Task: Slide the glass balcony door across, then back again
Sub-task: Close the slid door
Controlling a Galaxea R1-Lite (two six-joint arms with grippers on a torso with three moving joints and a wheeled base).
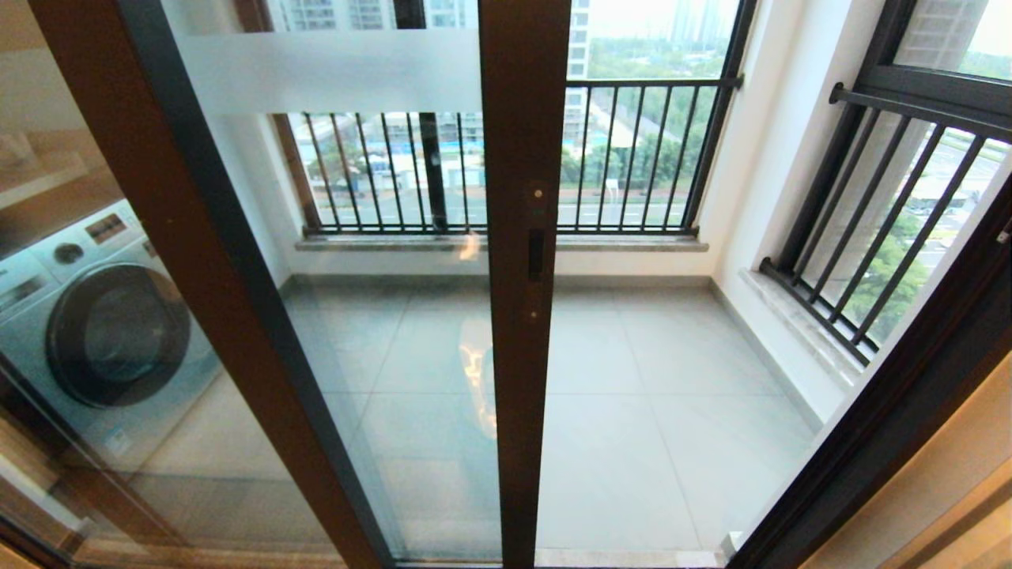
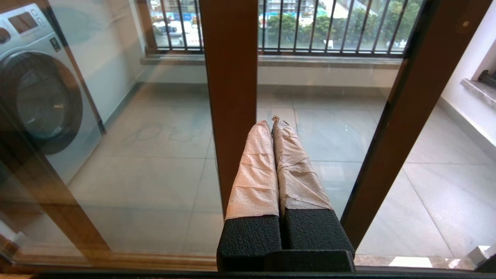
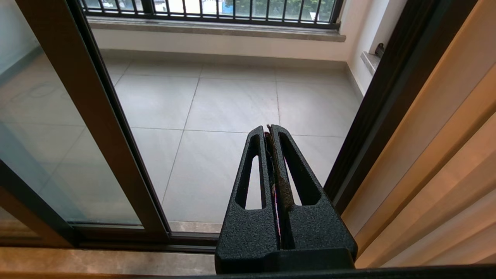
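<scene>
The glass balcony door [image 1: 518, 371] stands part-way across, its brown stile at the middle of the head view. A small handle slot [image 1: 536, 254] sits in that stile, and a frosted band [image 1: 332, 71] crosses the glass high up. To the stile's right the doorway is open to the balcony. Neither gripper shows in the head view. My left gripper [image 2: 271, 122] is shut on nothing, its taped fingers facing the glass between a brown stile [image 2: 230, 97] and the door's stile [image 2: 407, 116]. My right gripper [image 3: 268, 130] is shut and empty, facing the open gap beside the door's stile [image 3: 97, 116].
A white washing machine [image 1: 111, 332] shows through the brown-framed left panel. The dark door jamb [image 1: 893, 411] bounds the opening on the right, with a beige curtain [image 3: 445, 155] beside it. Tiled balcony floor [image 1: 656, 411] and black railings [image 1: 632, 158] lie beyond.
</scene>
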